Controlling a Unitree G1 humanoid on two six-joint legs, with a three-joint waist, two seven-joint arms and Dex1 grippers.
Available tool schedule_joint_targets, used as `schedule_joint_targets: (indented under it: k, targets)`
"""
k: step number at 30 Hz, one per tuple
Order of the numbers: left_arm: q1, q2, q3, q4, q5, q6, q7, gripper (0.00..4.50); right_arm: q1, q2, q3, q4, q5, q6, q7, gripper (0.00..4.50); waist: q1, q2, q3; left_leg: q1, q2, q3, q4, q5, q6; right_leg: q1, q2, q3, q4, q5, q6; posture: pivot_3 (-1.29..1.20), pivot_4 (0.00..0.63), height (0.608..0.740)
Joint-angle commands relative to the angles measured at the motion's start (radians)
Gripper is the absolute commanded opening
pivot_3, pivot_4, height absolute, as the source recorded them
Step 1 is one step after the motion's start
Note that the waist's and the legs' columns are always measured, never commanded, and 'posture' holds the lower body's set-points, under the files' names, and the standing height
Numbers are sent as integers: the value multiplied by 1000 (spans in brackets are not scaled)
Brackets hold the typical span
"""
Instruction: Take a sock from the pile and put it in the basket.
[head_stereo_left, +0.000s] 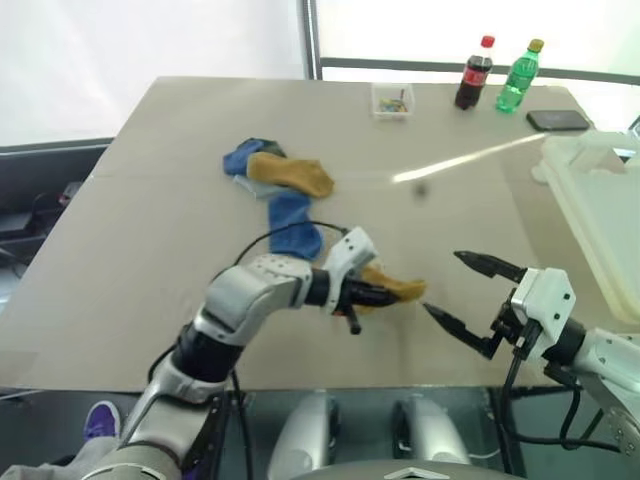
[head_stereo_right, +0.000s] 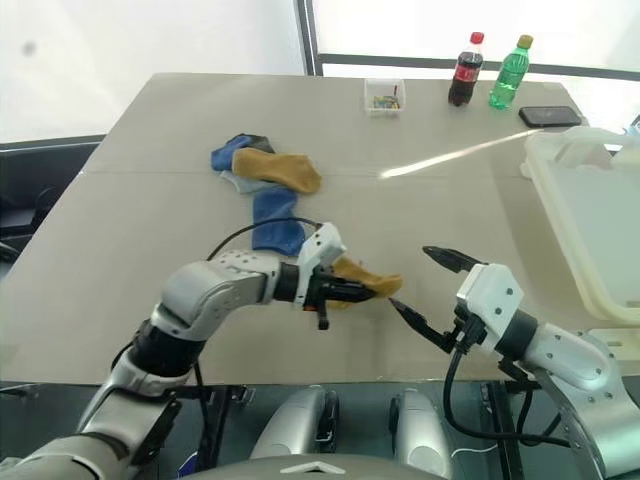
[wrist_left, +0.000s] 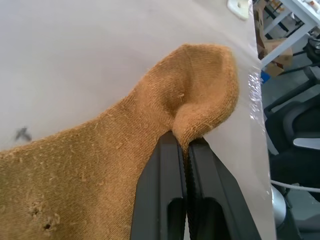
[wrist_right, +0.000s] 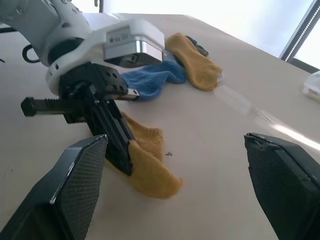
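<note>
A fold of a mustard-yellow sock (wrist_left: 150, 150) is clamped between the 2 pressed-together fingers of the left gripper (head_stereo_left: 385, 293), low over the tan table (head_stereo_left: 150, 220). At its 3 o'clock, the right gripper (head_stereo_left: 462, 292) is held with fingers spread wide apart and nothing between them. The pile (head_stereo_left: 280, 190) is seen at 11 o'clock from the left gripper, the white basket (head_stereo_left: 600, 215) at 2 o'clock, well apart, at the table's right edge.

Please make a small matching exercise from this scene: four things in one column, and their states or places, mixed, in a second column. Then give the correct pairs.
1. left gripper
2. right gripper
3. basket
4. cola bottle

a. stands at the table's far edge
b. open, holding nothing
c. shut on a mustard sock
d. at the table's right side

Pairs: 1-c, 2-b, 3-d, 4-a
</note>
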Motion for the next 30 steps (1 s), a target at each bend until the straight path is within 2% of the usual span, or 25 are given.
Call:
schedule_joint_targets:
  k: [1, 4, 6, 7, 8, 13, 17, 23, 26, 30]
  targets:
    - [-45, -19, -33, 52, 47, -42, 6, 318, 2, -10, -35, -52, 33, 23, -16, 4500, -3, 0, 0, 0, 0, 0, 0, 0, 0, 0, 0, 0, 0, 0, 0, 0, 150, 729]
    - [-52, -61, -11, 69, 49, -42, 39, 1277, -4, -12, -27, -53, 39, 47, -28, 4500, -1, 0, 0, 0, 0, 0, 0, 0, 0, 0, 1, 1, 0, 0, 0, 0, 150, 729]
    - [-44, -56, 9, 53, 38, -39, 32, 2244, -11, -12, -25, -57, 56, 75, -38, 4500, 0, 0, 0, 0, 0, 0, 0, 0, 0, 0, 0, 1, 0, 0, 0, 0, 150, 729]
    - [-38, -48, 18, 44, 30, -37, 22, 2939, -14, -11, -24, -60, 67, 89, -43, 4500, -1, 0, 0, 0, 0, 0, 0, 0, 0, 0, 0, 1, 0, 0, 0, 0, 150, 729]
    - [-12, -6, 43, 2, 8, -50, -18, 3164, -24, -11, -25, -63, 93, 122, -55, 4500, -2, 0, 0, 0, 0, 0, 0, 0, 0, 0, -1, 1, 0, 0, 0, 0, 150, 729]
    - [151, 165, 161, -150, -51, -218, -180, 3164, -72, -19, 2, -52, 155, 234, -88, 4500, -11, 1, 0, 0, 3, 0, -1, 0, 0, -1, -2, 4, 1, -1, -2, 0, 150, 729]
    - [242, 213, 233, -186, -27, -353, -188, 3164, -144, 3, 78, 24, 105, 287, -135, 4500, 3, 0, 0, 0, 3, 0, -1, 0, 0, -1, -5, 4, -1, -2, -5, 0, 150, 729]
    - [291, 146, 232, -104, 49, -444, -74, 3164, -232, 84, 231, 213, -46, 215, -163, 4500, 8, 0, 0, -1, -1, -1, 0, 0, 0, -1, -8, 2, -2, -2, -5, 0, 150, 729]
    - [307, 114, 197, -59, 119, -505, -26, 3164, -245, 67, 312, 288, -165, 144, -153, 4500, 3, 0, 0, -1, -1, 0, -1, 0, 0, -1, -3, 3, -1, -2, -5, 0, 150, 729]
    - [333, 86, 176, -37, 183, -556, 24, 3164, -222, 16, 334, 358, -273, 49, -132, 4500, 0, 0, 0, -1, -1, 0, -1, 0, 0, -1, -2, 0, -1, 0, -1, 0, 150, 729]
